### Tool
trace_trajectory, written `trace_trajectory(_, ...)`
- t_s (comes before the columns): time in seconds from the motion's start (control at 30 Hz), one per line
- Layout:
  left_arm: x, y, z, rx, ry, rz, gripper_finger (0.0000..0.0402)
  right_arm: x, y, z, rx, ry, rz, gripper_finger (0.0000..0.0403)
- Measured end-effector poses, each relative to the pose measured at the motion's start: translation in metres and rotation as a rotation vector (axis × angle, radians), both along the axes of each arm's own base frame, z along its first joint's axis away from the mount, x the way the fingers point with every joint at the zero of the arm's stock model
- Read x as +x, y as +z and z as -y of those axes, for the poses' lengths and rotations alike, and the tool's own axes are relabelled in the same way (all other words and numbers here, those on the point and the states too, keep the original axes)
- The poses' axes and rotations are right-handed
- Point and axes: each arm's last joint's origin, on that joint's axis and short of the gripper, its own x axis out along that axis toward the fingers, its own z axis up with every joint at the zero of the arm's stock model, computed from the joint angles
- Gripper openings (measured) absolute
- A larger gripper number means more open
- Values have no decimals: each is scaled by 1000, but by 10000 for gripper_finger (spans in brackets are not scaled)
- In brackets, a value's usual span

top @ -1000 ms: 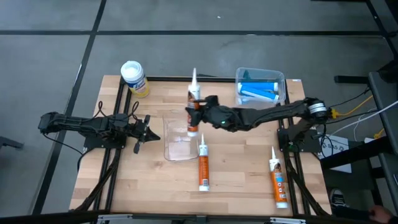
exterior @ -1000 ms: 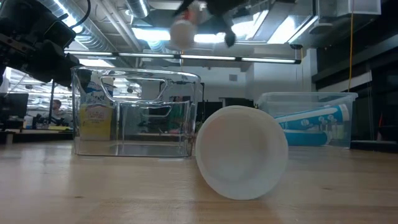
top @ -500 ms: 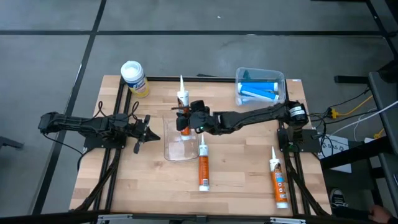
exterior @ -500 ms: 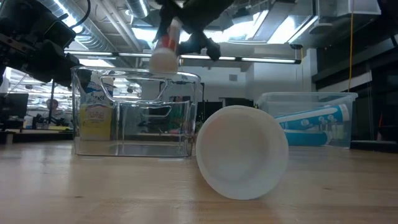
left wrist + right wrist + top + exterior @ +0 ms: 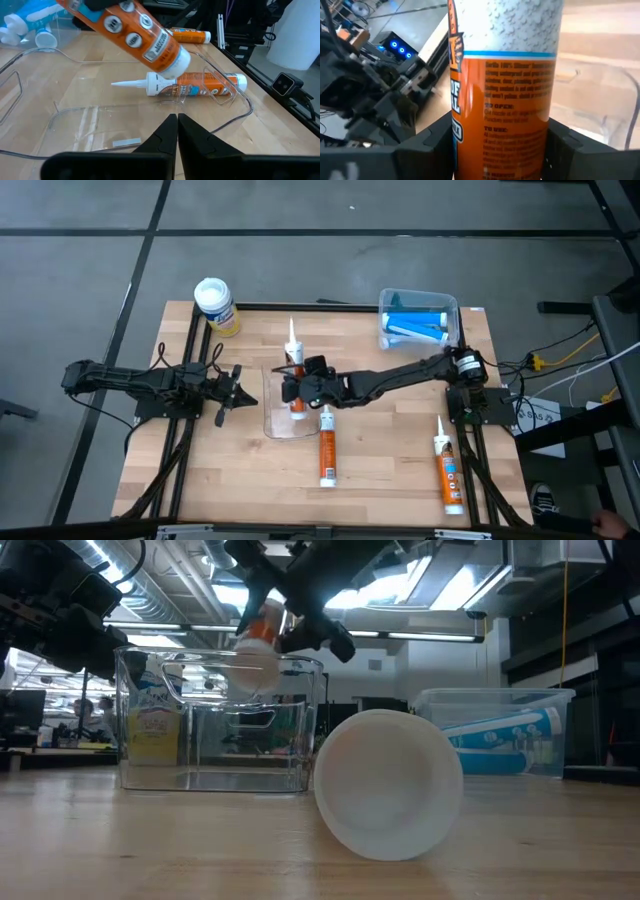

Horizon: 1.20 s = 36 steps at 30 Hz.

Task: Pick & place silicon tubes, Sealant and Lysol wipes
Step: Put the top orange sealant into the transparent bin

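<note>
Pale, matt wooden table (image 5: 390,470); clear glossy plastic bin (image 5: 215,720); orange tube (image 5: 135,35) smooth, glossy.

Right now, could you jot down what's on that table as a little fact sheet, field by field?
Right gripper: shut on an orange tube, held over the clear bin
Left gripper: shut, waiting beside the clear bin
Clear bin contents: nothing resting inside yet
Loose tubes: two orange ones lying on the table, one near the clear bin, one at the right side
Lidless tub: holds blue tubes
Lysol wipes: upright at the far left corner
</note>
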Motion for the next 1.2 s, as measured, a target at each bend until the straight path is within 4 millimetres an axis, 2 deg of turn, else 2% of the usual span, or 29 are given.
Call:
trace_trajectory(0.33, 0, 0, 0, 0, 0, 0, 12, 0, -16, -10, 8, -30, -41, 205)
trace_trajectory(0.5, 0, 0, 0, 0, 0, 0, 8, 5, -38, -11, 13, -17, -92, 205)
trace_trajectory(1.2, 0, 0, 0, 0, 0, -1, 8, -2, -50, -2, 53, -39, -219, 205)
